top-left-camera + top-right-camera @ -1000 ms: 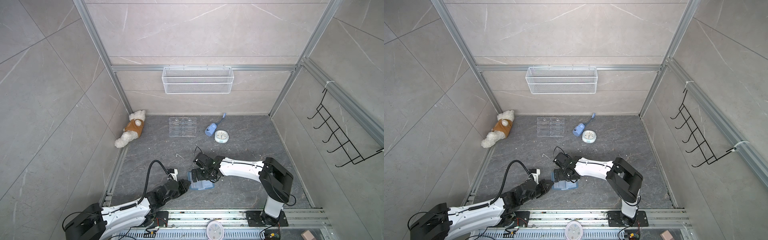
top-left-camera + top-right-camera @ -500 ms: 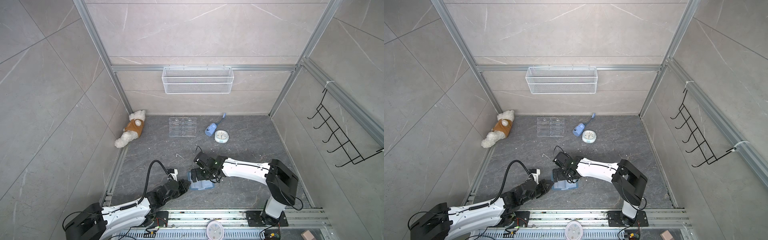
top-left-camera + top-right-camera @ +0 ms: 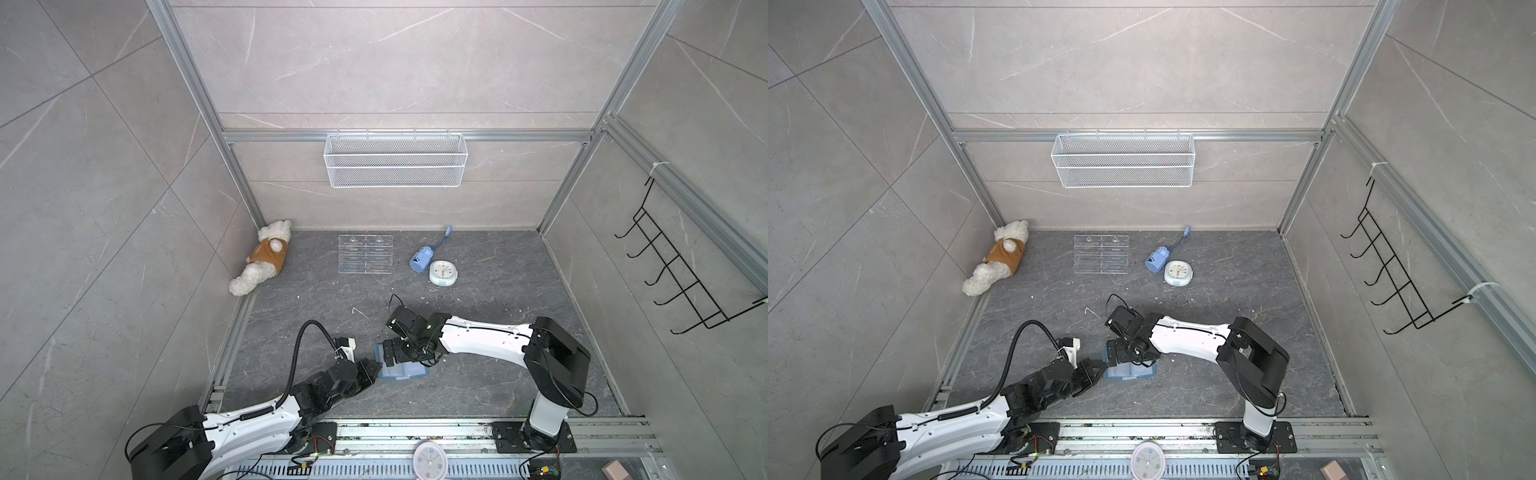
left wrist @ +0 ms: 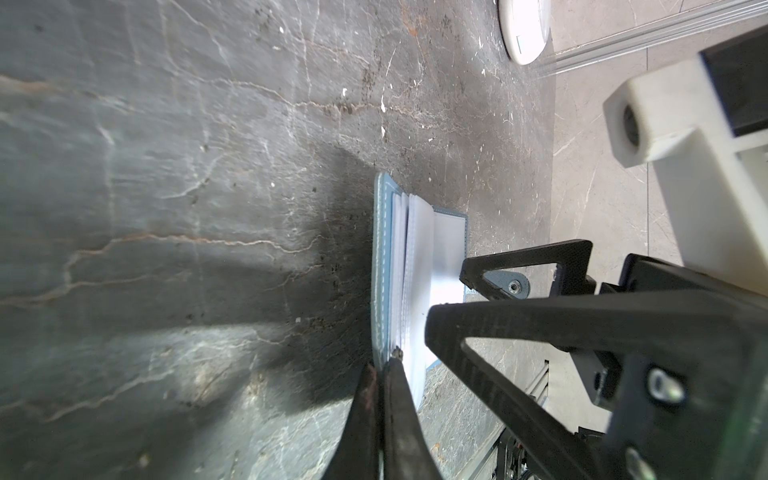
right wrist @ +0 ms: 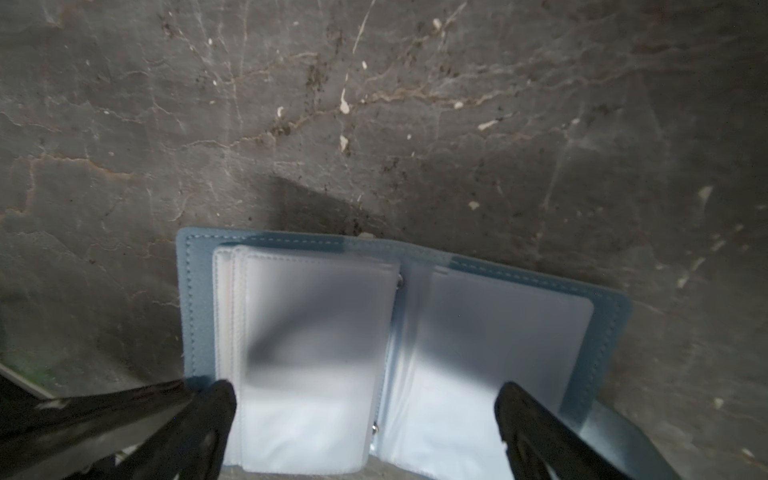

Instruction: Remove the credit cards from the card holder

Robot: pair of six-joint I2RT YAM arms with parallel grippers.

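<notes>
Pale-stitched dusty-blue card holder, frosted white sleeves, grey veined floor

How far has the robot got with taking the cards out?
Done: the card holder lies open, sleeves showing. In hand: left jaws, shut, sit at its corner; right jaws stand open over the sleeves. Left: no credit cards lie outside it yet.
</notes>
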